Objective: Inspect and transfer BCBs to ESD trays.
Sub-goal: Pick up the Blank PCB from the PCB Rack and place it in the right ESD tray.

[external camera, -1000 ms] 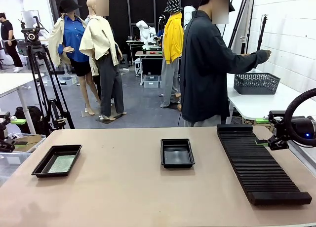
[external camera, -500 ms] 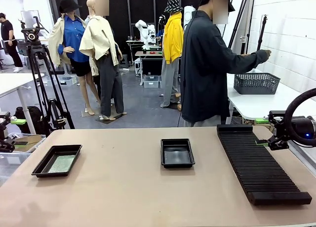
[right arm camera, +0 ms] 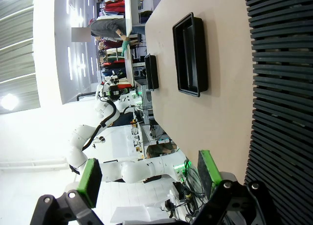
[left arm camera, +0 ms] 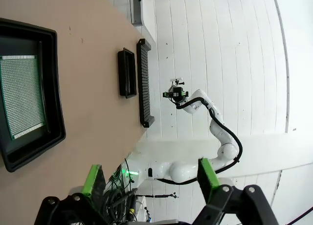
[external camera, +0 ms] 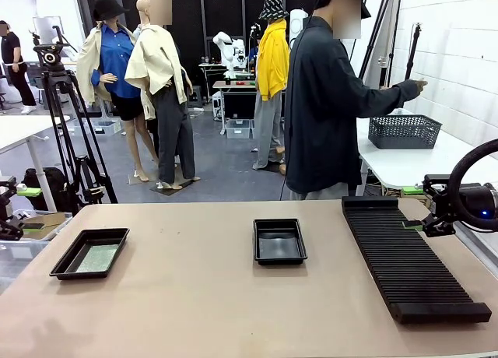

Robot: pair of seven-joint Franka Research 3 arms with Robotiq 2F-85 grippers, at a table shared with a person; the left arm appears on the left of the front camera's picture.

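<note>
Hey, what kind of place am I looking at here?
Probably a robotics lab or test workshop: a worktable holding black ESD trays and a slotted rack, with a camera tripod standing behind.

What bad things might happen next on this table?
1. The person is turned away from the table, so may not notice an arm starting to move.
2. The left tray with the board sits near the table's edge, close to the open left gripper; a bump might push it off.
3. The open right gripper hangs beside the rack and might knock it.
</note>
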